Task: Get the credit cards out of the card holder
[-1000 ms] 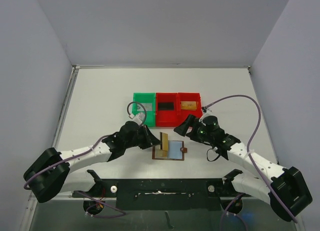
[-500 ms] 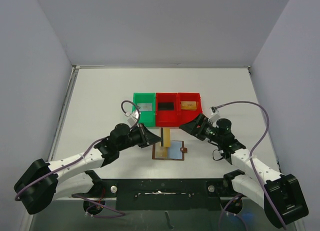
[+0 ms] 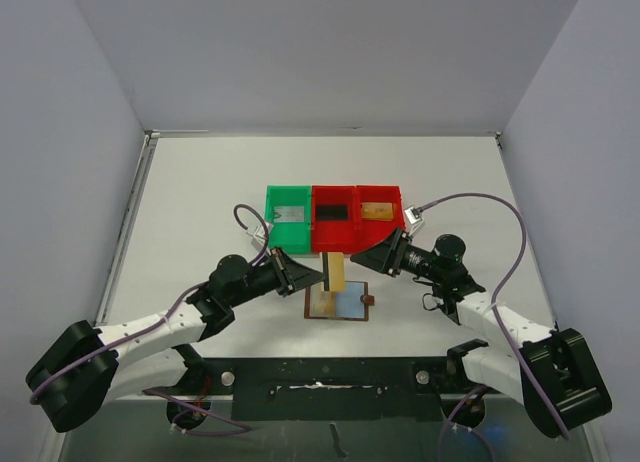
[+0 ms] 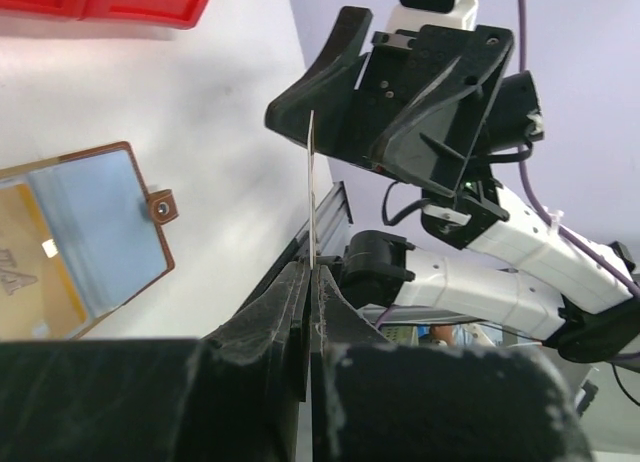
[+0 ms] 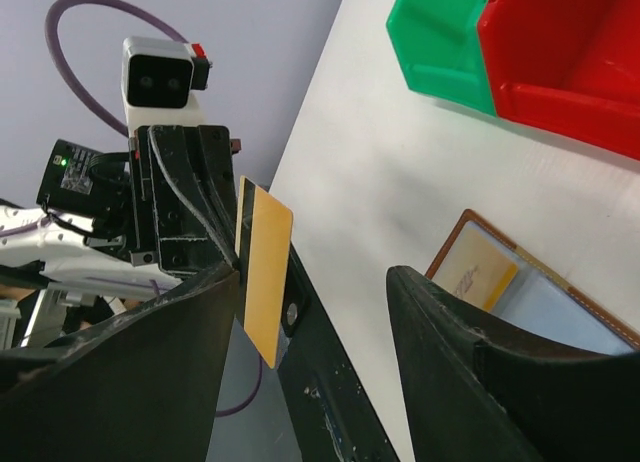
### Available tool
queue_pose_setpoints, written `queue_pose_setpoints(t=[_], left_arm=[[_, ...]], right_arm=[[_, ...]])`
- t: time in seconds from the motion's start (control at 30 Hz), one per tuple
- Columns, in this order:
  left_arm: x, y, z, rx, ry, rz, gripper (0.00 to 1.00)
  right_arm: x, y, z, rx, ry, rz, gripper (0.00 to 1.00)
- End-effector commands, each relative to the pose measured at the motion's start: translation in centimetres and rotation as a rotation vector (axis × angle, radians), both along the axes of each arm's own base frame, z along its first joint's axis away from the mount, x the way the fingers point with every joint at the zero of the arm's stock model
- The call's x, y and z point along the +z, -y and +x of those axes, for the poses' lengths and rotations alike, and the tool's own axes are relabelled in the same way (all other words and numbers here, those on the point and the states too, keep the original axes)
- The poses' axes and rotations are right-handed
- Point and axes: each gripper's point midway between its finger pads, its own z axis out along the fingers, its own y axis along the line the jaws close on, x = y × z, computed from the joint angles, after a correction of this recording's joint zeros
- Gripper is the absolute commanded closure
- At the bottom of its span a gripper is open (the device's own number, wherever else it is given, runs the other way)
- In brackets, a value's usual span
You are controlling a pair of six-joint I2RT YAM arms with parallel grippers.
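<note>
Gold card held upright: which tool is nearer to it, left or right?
Left. The left tool grips the gold card; the right tool sits open just beside it.

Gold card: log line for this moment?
left gripper: shut on gold card, upright | right gripper: open, facing card | card holder: lying open

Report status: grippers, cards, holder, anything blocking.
Left gripper jaws shut on gold card, held upright, clear of card holder. Right gripper jaws open beside it. Second card in holder. Nothing blocking.
</note>
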Motion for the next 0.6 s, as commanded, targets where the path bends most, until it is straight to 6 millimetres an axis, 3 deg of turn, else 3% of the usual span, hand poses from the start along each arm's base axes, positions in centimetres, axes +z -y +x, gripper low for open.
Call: queue_pose_setpoints(t=[0.0,0.57], left_arm=[[5.0,0.5,0.0,-0.029,0.107,-0.138,1.00],[6.5,0.8,-0.5,-0.062,0.122,-0.209,1.00]], right_arm=[[3.2,-0.9,-0.6,0.084,0.117,0.061,0.39],[4.8,-2.9,-2.7,0.210,0.153,0.113,0.59]])
